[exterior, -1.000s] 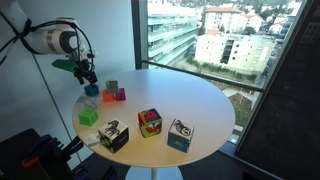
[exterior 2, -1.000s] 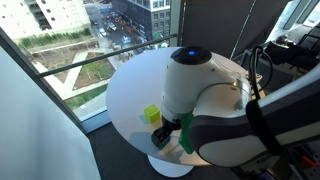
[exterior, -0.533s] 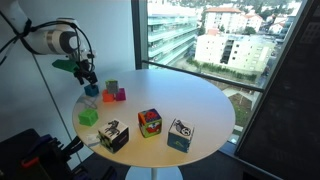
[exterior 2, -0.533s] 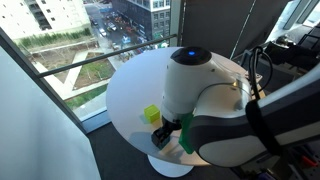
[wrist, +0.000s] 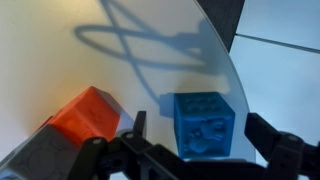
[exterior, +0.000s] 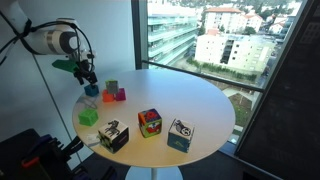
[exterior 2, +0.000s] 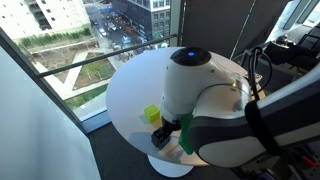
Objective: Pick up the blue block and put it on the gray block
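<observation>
claw point(exterior: 89, 79): open, jaws wide, gripping nothing; hangs just above the blue block at the surface edge nearest the arm.
green cube point(exterior: 88, 116): alone by the same edge, nearer the camera in an exterior view.
blue block point(exterior: 92, 90): flat on the surface point(exterior: 205, 100), close to the edge; in the wrist view it sits between the jaws, and neither appears to touch it.
gray block point(exterior: 111, 86): near the blue block, further in from the edge, not touching it.
pink block point(exterior: 120, 95): under the gray block.
picture cubes point(exterior: 150, 122): three in a row along the near edge, well apart from the small blocks.
</observation>
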